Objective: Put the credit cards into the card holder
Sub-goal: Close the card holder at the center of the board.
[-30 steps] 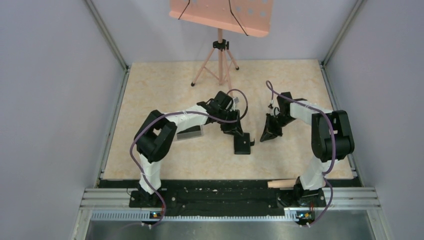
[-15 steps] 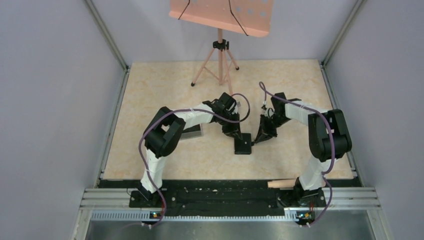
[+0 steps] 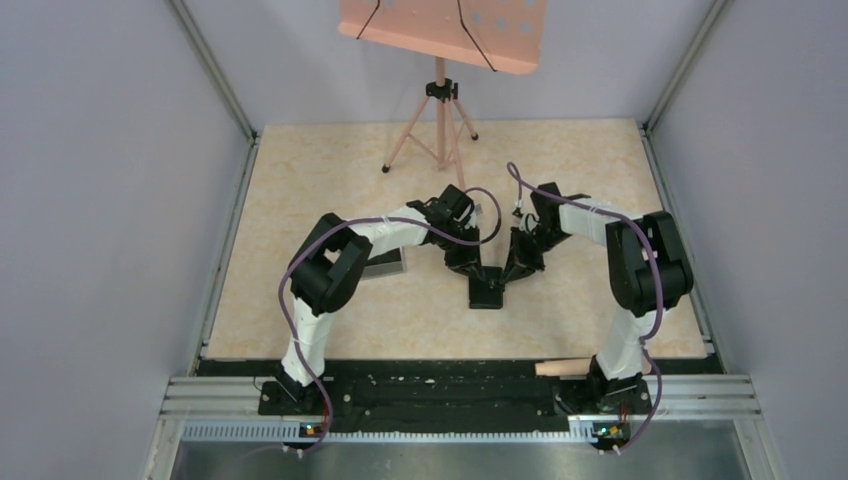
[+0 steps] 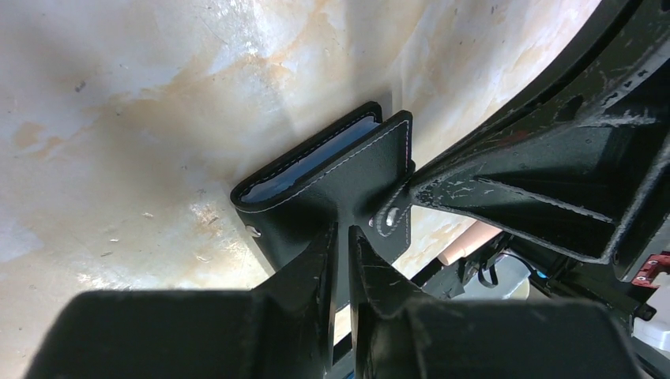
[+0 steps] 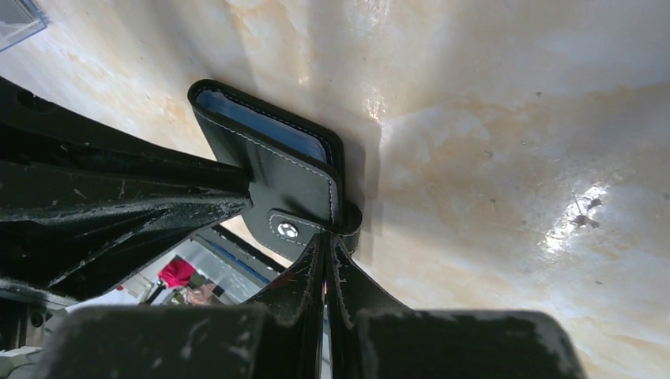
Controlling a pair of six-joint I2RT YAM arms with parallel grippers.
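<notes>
You are pressing on the card holder [image 3: 487, 292] at table centre. Left gripper [image 4: 341, 233] is resting on its top from 11 o'clock; right gripper [image 5: 325, 241] is pressing on its snap tab from 1 o'clock. Clear box [image 3: 381, 265] is sitting at 9 o'clock, partly under your left arm; tripod [image 3: 438, 125] is standing at 12 o'clock.

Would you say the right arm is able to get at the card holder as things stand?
Likely yes: the right claw is pressing on the card holder near its snap, and the left claw, pressing on the other side, leaves that edge free.
</notes>
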